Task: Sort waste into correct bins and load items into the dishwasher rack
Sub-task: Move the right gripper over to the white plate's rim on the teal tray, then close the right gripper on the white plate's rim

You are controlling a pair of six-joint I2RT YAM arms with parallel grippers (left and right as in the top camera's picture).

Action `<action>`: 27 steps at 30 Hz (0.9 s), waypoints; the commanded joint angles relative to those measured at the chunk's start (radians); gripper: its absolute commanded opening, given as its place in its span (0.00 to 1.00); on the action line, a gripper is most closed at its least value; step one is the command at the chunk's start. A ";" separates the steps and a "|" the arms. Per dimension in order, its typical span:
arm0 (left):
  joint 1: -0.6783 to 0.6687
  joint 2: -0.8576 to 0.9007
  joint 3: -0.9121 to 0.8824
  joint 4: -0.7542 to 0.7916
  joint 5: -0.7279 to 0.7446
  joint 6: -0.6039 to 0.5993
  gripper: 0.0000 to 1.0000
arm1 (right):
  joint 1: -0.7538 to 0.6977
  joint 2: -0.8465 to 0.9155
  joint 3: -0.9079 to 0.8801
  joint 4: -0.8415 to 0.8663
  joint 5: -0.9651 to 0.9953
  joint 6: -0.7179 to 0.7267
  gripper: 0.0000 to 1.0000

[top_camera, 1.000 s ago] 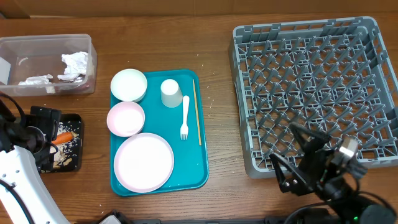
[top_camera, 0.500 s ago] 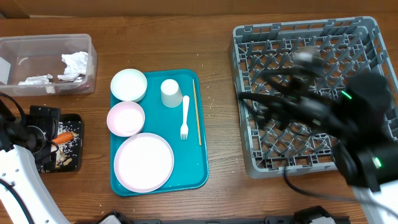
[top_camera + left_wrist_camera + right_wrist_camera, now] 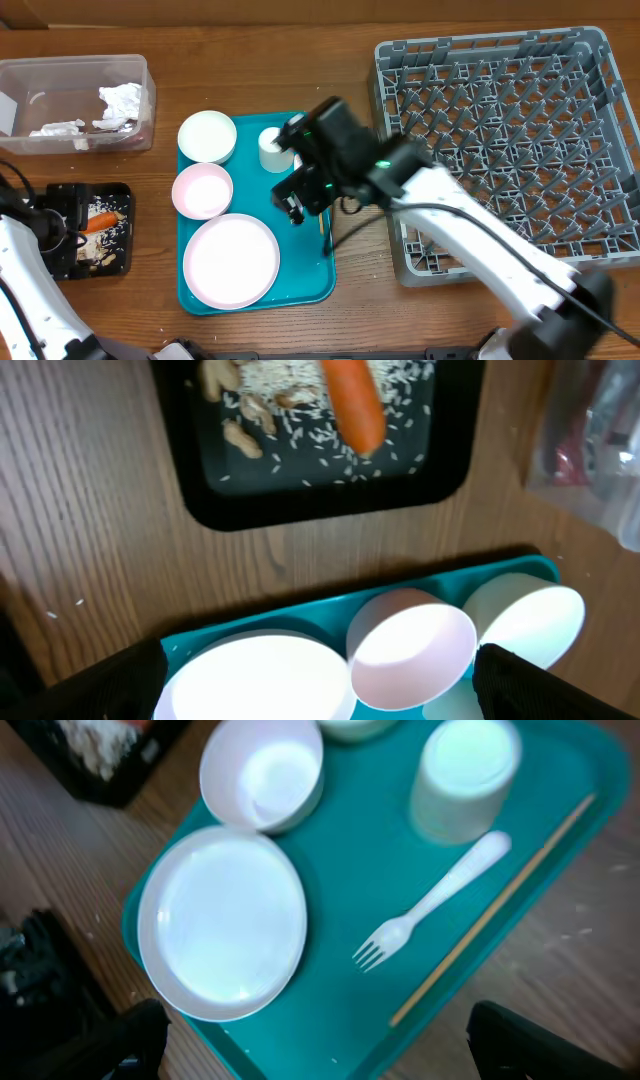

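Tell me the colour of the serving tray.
Teal; the serving tray shows best from the right wrist.

No text, label, brand, number or sign can be read in any view. The clear tub (image 3: 75,62) has a white patch (image 3: 6,113) at its left end, too small to show any writing.

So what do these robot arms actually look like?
The right arm is a white tube ending in a chunky black wrist with small green lights; a thin black cable runs along it. The left arm is white too, with black cables. The fingers are black.
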 commanded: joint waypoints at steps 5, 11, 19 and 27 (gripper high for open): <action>0.021 0.032 -0.005 -0.004 -0.027 -0.017 1.00 | 0.143 0.126 0.022 0.037 -0.099 0.003 1.00; 0.021 0.032 -0.005 -0.004 -0.027 -0.017 1.00 | 0.206 0.212 0.017 0.122 -0.068 0.026 1.00; 0.021 0.032 -0.005 -0.004 -0.027 -0.017 1.00 | 0.203 0.321 0.017 0.136 0.132 0.192 1.00; 0.021 0.032 -0.005 -0.004 -0.027 -0.017 1.00 | 0.203 0.406 0.017 0.151 0.131 0.215 0.85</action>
